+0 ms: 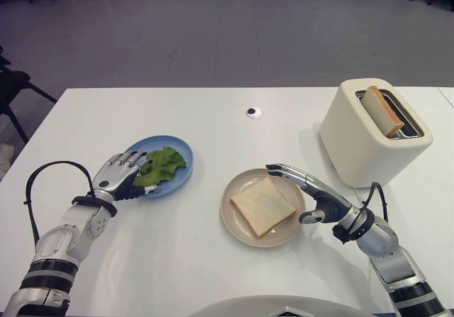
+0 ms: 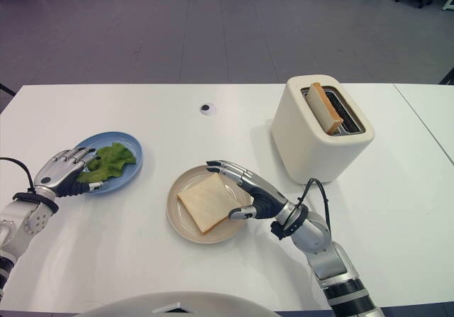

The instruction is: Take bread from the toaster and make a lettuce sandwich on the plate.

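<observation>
Nearest us, the right hand (image 1: 320, 198) hovers over the right rim of the beige plate (image 1: 227, 221), its fingers (image 1: 287, 171) spread and empty, just beside the square, pale slice of bread (image 1: 263, 206) lying flat there, apparently the sandwich's base. Across the white bench (image 1: 177, 253), the left hand (image 1: 120, 176) curls its fingers onto the near edge of the crinkled lettuce leaf (image 1: 164, 163) resting on the glossy blue plate (image 1: 186, 154), likely for the next layer. A second slice (image 1: 383, 111) stands in the rounded cream toaster (image 1: 358, 150).
</observation>
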Robot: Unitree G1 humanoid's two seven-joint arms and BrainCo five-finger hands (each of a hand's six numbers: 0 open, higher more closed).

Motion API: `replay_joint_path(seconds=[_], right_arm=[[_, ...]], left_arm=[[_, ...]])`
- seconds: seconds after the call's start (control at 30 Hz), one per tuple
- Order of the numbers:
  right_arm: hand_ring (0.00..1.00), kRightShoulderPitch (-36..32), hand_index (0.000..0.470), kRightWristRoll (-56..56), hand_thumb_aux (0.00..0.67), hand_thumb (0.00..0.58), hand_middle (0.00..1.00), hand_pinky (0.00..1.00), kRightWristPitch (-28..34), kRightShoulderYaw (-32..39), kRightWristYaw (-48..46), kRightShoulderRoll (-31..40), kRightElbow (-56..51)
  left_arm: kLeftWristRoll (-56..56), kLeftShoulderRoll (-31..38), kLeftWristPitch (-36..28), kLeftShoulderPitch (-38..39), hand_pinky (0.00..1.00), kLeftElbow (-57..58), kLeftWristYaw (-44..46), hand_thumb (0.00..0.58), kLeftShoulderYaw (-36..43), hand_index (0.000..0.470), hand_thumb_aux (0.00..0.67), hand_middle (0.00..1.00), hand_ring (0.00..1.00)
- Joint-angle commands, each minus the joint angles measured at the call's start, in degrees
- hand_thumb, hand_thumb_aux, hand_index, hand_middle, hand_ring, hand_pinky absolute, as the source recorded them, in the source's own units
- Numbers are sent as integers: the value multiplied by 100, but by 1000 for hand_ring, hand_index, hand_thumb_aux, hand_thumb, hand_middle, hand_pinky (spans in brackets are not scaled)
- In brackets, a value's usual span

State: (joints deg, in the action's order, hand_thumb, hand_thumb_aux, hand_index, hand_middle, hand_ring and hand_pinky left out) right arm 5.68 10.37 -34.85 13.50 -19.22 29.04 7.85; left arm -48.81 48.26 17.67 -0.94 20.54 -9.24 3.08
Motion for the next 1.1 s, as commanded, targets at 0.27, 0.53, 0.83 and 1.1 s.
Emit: replay_joint_path(seconds=[0.27,0.53,0.83,1.1], right_arm=[[0,33,0,-51,0,0,0,0,19,-90,-152,2,140],[0,25,0,-107,0,0,0,0,18,-95,-212,-15,170],[0,-2,0,-106,0,0,0,0,11,-113,-219,-43,157],[0,-9,0,-85,0,0,0,0,1,-197,-156,-95,158]], left_arm=[[138,69,22,-51,0,214,132,501,337,297,423,0,0],[120,123,78,-241,0,580,-43,509,548,306,436,0,0],[328,202,198,-154,0,117,-349,580,384,470,670,0,0],[626,406,-172,342,0,-1766,-328,580,-744,470,670,0,0]])
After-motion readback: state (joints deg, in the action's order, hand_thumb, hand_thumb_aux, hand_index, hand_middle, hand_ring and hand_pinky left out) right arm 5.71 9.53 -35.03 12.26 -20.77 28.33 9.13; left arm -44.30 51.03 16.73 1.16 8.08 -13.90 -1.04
